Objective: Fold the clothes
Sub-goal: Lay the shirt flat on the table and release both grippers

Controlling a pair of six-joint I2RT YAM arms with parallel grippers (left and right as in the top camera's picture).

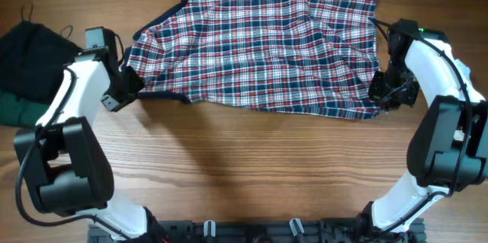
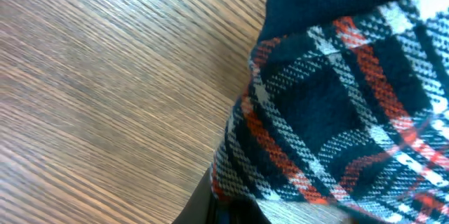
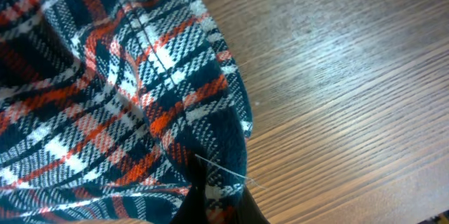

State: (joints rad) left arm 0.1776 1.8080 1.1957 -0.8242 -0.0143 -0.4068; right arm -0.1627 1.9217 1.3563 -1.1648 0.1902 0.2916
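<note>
Lying spread across the far half of the table (image 1: 252,174), the plaid shirt (image 1: 259,45) is pinched at both ends. The left end effector (image 1: 128,84) is closed on its navy-trimmed left edge, and the right end effector (image 1: 383,91) is closed on its lower right corner. More dark clothes (image 1: 27,60) sit at the far left.

The shirt (image 1: 263,45) lies on the counter (image 1: 252,167), upper middle; left end effector (image 1: 131,83) at its left edge, right end effector (image 1: 383,91) opposite; garment heap (image 1: 27,64) upper left.
</note>
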